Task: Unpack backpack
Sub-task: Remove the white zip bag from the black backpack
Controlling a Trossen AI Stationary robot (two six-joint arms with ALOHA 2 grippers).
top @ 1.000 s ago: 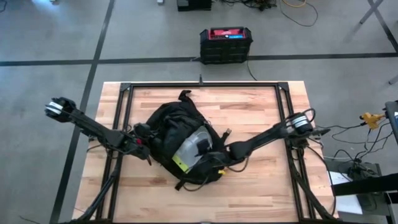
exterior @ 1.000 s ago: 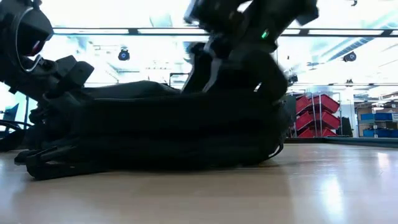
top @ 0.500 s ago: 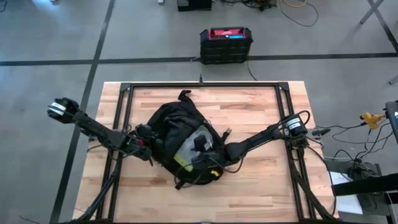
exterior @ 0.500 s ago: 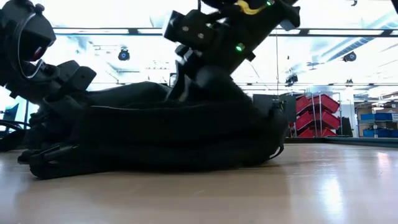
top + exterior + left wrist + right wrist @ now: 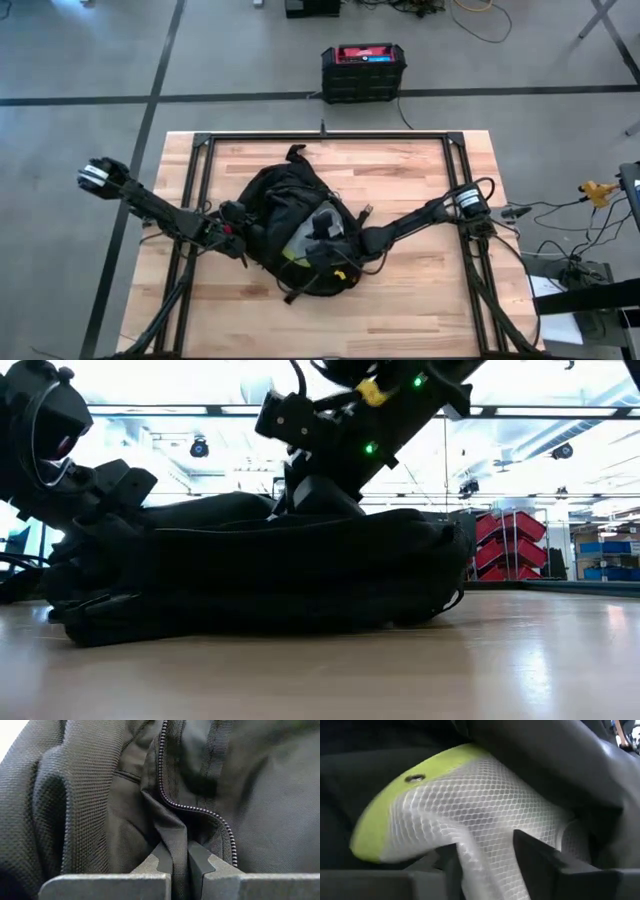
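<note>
You see one big soft black fabric backpack mid-table. Your left gripper pinches its fabric by a zip. Your right gripper pinches one pale mesh pouch with a yellow-green edge.

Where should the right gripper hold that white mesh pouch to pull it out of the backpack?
Probably at the mesh fold where the right gripper already pinches it, coming from the open side of the backpack: the mesh bunches thin there, while the yellow-green edge looks broader and rounded.
</note>
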